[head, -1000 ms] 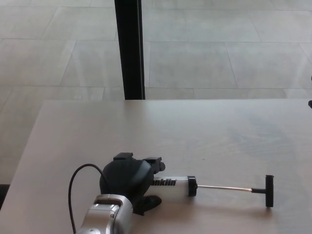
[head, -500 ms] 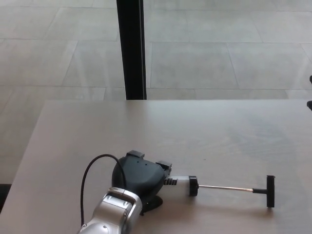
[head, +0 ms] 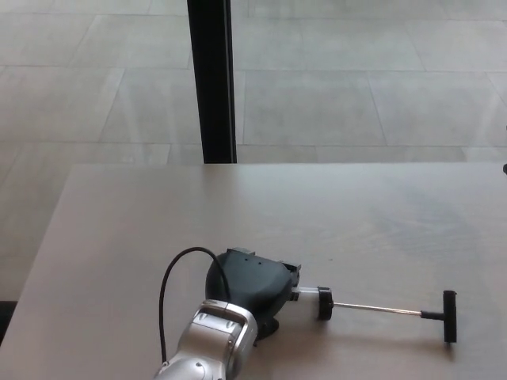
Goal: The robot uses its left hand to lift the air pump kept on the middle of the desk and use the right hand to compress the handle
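The air pump (head: 324, 303) lies flat on the pale desk (head: 142, 214), near its front edge. A thin metal rod (head: 380, 309) runs right from the pump's black cap to a black T-handle (head: 450, 316), pulled fully out. My left hand (head: 252, 286) covers most of the clear barrel, with fingers over the top and the thumb under the near side, closed around it. Only a short bit of barrel shows beside the cap. The right hand does not show.
A black cable (head: 168, 279) loops from my left wrist over the desk. A black pillar (head: 211, 79) stands behind the desk's far edge, on a tiled floor. A small dark object (head: 505, 168) peeks in at the right picture edge.
My left hand has slid to the right along the barrel and now covers the lettering. The pump has shifted a little to the right with it, handle included.
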Controlling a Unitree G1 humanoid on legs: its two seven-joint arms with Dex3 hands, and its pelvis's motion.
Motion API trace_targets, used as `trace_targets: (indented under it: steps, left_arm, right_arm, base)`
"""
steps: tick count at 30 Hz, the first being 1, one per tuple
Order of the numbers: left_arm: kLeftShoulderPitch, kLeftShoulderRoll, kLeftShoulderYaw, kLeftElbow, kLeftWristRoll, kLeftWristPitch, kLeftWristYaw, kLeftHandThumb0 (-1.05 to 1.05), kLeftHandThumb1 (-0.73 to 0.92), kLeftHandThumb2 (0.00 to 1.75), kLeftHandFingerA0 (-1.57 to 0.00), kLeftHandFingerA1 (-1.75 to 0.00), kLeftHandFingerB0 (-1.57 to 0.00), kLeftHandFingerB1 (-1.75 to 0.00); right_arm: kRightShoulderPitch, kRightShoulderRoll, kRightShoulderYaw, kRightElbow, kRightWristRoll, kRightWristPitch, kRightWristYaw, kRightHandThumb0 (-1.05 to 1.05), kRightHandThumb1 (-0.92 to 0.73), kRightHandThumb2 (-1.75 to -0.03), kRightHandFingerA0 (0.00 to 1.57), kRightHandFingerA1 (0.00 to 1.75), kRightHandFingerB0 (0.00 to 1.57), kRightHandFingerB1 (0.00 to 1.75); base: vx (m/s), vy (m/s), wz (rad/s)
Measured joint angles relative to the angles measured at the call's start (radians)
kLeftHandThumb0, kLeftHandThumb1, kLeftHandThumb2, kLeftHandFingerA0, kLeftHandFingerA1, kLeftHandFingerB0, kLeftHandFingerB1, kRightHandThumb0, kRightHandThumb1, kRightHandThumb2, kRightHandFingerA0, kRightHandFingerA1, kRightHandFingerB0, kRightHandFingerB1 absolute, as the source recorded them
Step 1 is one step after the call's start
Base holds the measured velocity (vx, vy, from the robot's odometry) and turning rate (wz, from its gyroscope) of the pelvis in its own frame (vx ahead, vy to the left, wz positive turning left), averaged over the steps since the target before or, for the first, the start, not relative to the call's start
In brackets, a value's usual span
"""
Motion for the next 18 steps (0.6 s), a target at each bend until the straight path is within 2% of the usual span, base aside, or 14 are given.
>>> trace_targets:
  steps: [1,2,3,4,7,8,9,11,12,13,15,16,17,18]
  left_arm:
    - [0.002,0.000,-0.001,0.000,0.003,0.003,0.000,-0.20,0.66,0.66,-0.70,-1.64,-0.66,-0.76]
    - [0.004,0.000,-0.001,0.000,0.005,0.003,-0.001,-0.15,0.66,0.66,-0.86,-1.65,-0.68,-0.86]
    - [0.008,0.000,0.001,-0.001,0.008,0.004,0.000,-0.24,0.77,0.67,-0.72,-1.62,-0.62,-0.75]
    - [0.012,0.000,0.005,-0.002,0.010,0.007,0.000,-0.22,0.79,0.71,-0.74,-1.64,-0.67,-0.94]
    - [0.042,-0.007,0.046,-0.012,0.003,0.008,0.017,-0.29,0.88,0.67,-0.76,-1.67,-0.63,-1.01]
    - [0.049,-0.009,0.054,-0.012,0.002,0.008,0.024,-0.27,0.90,0.67,-0.76,-1.71,-0.67,-1.13]
    - [0.058,-0.012,0.069,-0.014,-0.001,0.007,0.034,-0.25,0.85,0.77,-0.76,-1.70,-0.70,-1.22]
    - [0.078,-0.019,0.101,-0.018,-0.010,-0.002,0.061,-0.24,0.84,0.78,-0.73,-1.75,-0.69,-1.27]
    - [0.088,-0.023,0.117,-0.020,-0.014,-0.007,0.076,-0.18,0.73,0.91,-0.79,-1.75,-0.75,-1.37]
    - [0.098,-0.025,0.135,-0.021,-0.022,-0.019,0.096,-0.20,0.71,0.98,-0.78,-1.75,-0.70,-1.45]
    - [0.107,-0.024,0.160,-0.021,-0.033,-0.041,0.124,-0.21,0.70,1.00,-0.79,-1.75,-0.70,-1.43]
    - [0.108,-0.022,0.168,-0.021,-0.038,-0.052,0.136,-0.15,0.62,1.03,-1.01,-1.75,-0.75,-1.26]
    - [0.109,-0.020,0.180,-0.024,-0.044,-0.063,0.144,-0.12,0.63,1.10,-0.81,-1.75,-0.73,-1.32]
    - [0.110,-0.015,0.194,-0.025,-0.051,-0.075,0.151,-0.13,0.66,1.09,-0.81,-1.75,-0.67,-1.45]
  right_arm:
    - [0.000,-0.001,-0.003,0.000,0.000,-0.001,0.002,-0.55,-0.82,-0.65,0.53,0.61,0.57,0.41]
    - [0.000,-0.002,-0.006,0.001,0.001,-0.001,0.003,-0.54,-0.81,-0.64,0.54,0.61,0.58,0.42]
    - [0.000,-0.003,-0.009,0.003,0.001,-0.002,0.004,-0.53,-0.82,-0.64,0.55,0.61,0.58,0.42]
    - [0.000,-0.003,-0.011,0.004,0.001,-0.003,0.005,-0.52,-0.82,-0.64,0.55,0.61,0.58,0.42]
    - [0.002,-0.003,-0.013,0.022,0.000,-0.015,0.005,-0.52,-0.82,-0.64,0.56,0.61,0.58,0.42]
    - [0.003,-0.002,-0.013,0.025,0.000,-0.018,0.005,-0.52,-0.82,-0.64,0.56,0.61,0.57,0.42]
    - [0.004,0.000,-0.013,0.027,0.000,-0.021,0.005,-0.51,-0.82,-0.64,0.56,0.61,0.57,0.43]
    - [0.008,0.008,-0.013,0.028,0.000,-0.025,0.004,-0.52,-0.84,-0.65,0.56,0.61,0.55,0.41]
    - [0.012,0.014,-0.013,0.028,0.000,-0.025,0.003,-0.53,-0.85,-0.65,0.55,0.62,0.52,0.40]
    - [0.016,0.018,-0.012,0.028,0.000,-0.025,0.003,-0.54,-0.87,-0.66,0.53,0.60,0.48,0.39]
    - [0.019,0.019,-0.012,0.027,0.000,-0.023,0.003,-0.55,-0.88,-0.66,0.50,0.57,0.45,0.38]
    - [0.022,0.019,-0.012,0.026,0.000,-0.018,0.003,-0.66,-0.91,-0.67,0.45,0.54,0.37,0.36]
    - [0.024,0.019,-0.011,0.024,0.000,-0.010,0.003,-0.71,-0.92,-0.68,0.39,0.53,0.32,0.35]
    - [0.025,0.019,-0.011,0.021,0.000,-0.001,0.005,-0.75,-0.92,-0.71,0.36,0.53,0.29,0.35]
  base:
    - [0.00,0.000,0.00]
    - [0.00,0.000,0.00]
    - [0.00,0.000,0.00]
    - [0.00,0.000,0.00]
    - [0.00,0.000,0.00]
    - [0.00,0.000,0.00]
    - [0.00,0.000,0.00]
    - [0.00,0.000,0.00]
    - [0.00,0.000,0.00]
    - [0.00,0.000,0.00]
    - [0.00,0.000,0.00]
    - [0.00,0.000,0.00]
    - [0.00,0.000,0.00]
    - [0.00,0.000,0.00]
